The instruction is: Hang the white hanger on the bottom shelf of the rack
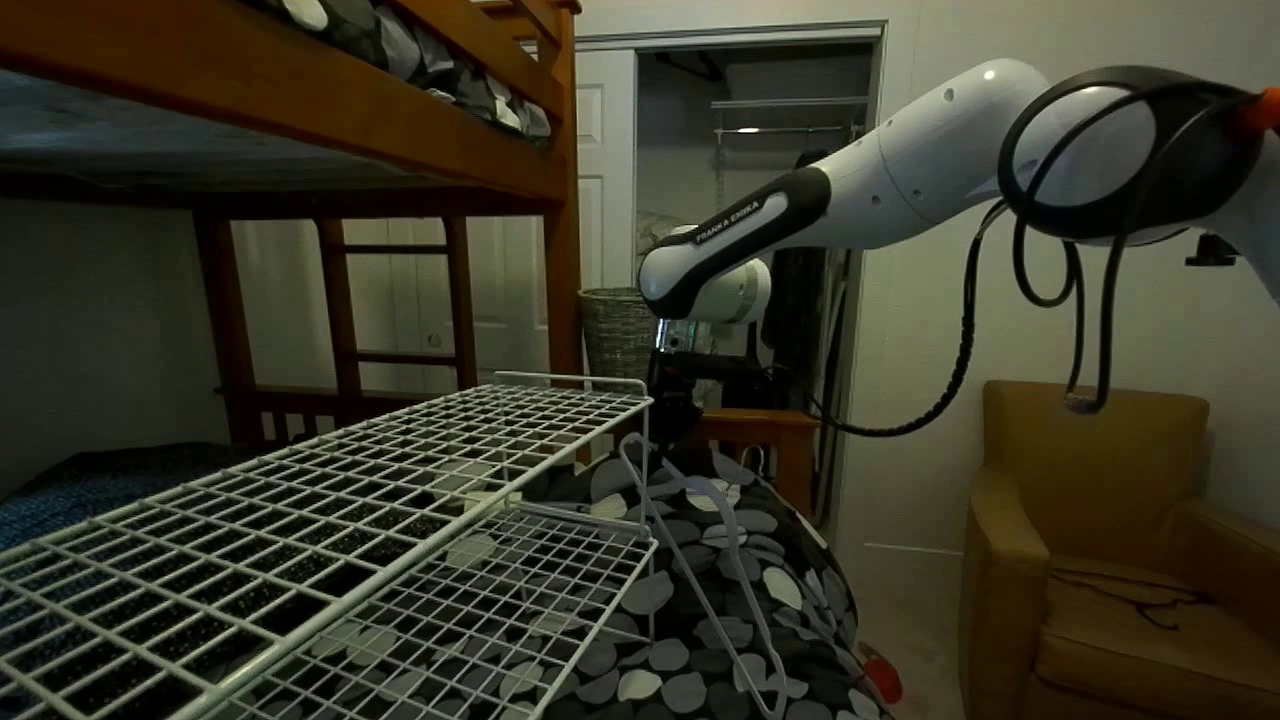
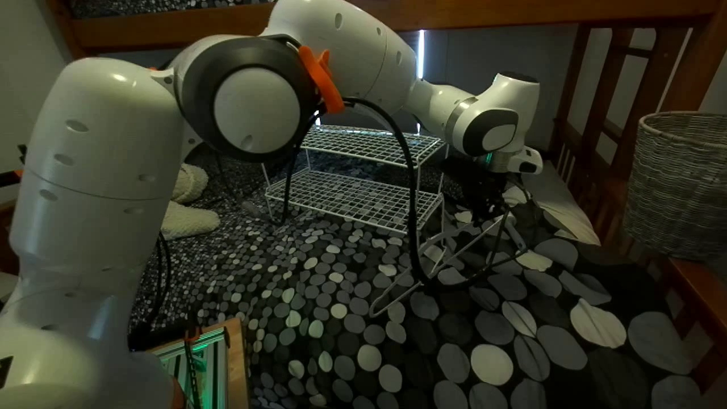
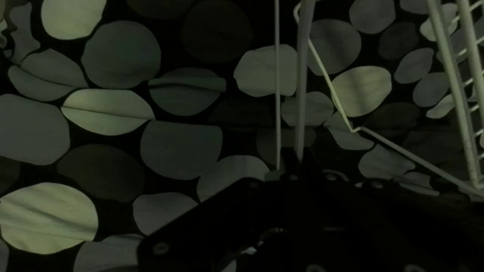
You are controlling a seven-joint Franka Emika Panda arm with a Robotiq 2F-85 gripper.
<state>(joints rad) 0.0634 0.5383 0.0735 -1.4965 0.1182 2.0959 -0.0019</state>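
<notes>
Nearest the wrist camera, dark jaws clench the white hanger (image 3: 302, 75), which slants down from them. Across it, in an exterior view, loops a black cable (image 2: 413, 216). Just beside the hanger stands the end of the rack (image 1: 430, 548), its upper tier (image 2: 369, 145) roofing over the bottom shelf (image 2: 352, 199). Spotted bedding (image 2: 494, 329) spreads beneath. Farther off are a wicker basket (image 2: 676, 187) and a tan armchair (image 1: 1100, 470).

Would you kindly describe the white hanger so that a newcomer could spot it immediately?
Find the white wire rack standing on the spotted bedding. Near one end, the black tool grips the white hanger. Unlike the gridded rack, it is a slim, open triangle.
</notes>
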